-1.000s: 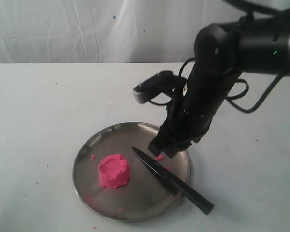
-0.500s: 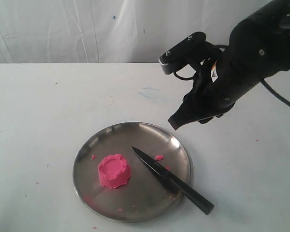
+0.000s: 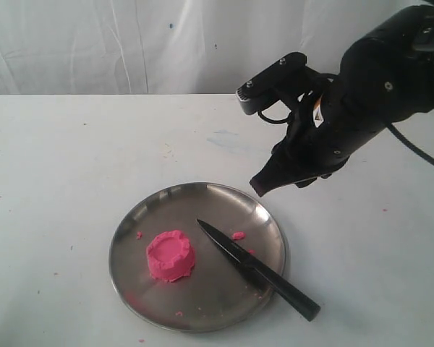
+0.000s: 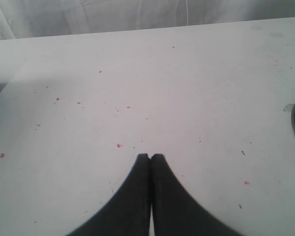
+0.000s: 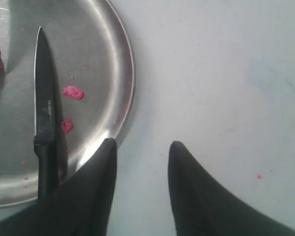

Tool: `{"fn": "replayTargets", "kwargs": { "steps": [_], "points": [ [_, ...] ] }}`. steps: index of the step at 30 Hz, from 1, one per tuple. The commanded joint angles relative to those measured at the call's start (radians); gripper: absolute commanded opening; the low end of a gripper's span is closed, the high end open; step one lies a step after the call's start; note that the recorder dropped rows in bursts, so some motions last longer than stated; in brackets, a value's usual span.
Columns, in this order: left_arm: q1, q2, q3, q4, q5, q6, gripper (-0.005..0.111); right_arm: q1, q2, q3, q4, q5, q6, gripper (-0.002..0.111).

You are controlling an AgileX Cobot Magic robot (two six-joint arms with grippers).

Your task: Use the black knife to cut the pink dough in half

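Nearest to me on the ext cam is the black knife [image 3: 257,266]: handle end pokes out past the near-right rim of the steel plate [image 3: 202,186], blade lies flat on the metal w/ its tip aimed at plate centre. The tip stops just beside the pink dough [image 3: 171,255], not touching it. The dough is one uncut puck w/ a dented top, sitting left of centre on the plate. A few pink crumbs [image 3: 238,235] lie by the blade. Further back, the right gripper [image 3: 264,186] hangs over the far-right rim w/ fingers apart and nothing between them. Its wrist cam shows one finger above the rim and the other above bare table [image 3: 72,159]. The left gripper [image 4: 150,157] has its fingers pressed together, empty, over speckled table w/ only a sliver of plate at frame edge. Handling, IMO: the knife looks light, stiff and slim, and lies low, so the blade is a bad grab. I'd take it mid-handle where it overhangs the rim, b/c there's prob room for fingers either side there. The matte handle should hold ok but could twist under load. The dough looks soft and light. It'll prob squash, stick to the blade, or skid on slick steel as nothing pins it.
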Motion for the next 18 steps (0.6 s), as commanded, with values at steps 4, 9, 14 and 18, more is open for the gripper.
{"fn": "replayTargets", "kwargs": {
  "steps": [4, 9, 14, 18],
  "points": [
    [-0.004, -0.005, 0.002, -0.002, 0.0, 0.0, 0.0, -0.111, -0.004, 0.023, -0.102, -0.044, 0.107, 0.034],
    [-0.004, -0.005, 0.002, -0.002, 0.0, 0.0, 0.0, -0.307, 0.03, 0.068, 0.043, 0.004, 0.066, 0.032],
    [-0.004, -0.005, 0.002, -0.002, 0.0, 0.0, 0.0, -0.388, 0.039, 0.166, 0.47, 0.085, -0.384, 0.03],
    [-0.004, -0.005, 0.002, -0.002, 0.0, 0.0, 0.0, -0.378, 0.039, 0.216, 0.656, 0.088, -0.612, 0.03]
  ]
}}
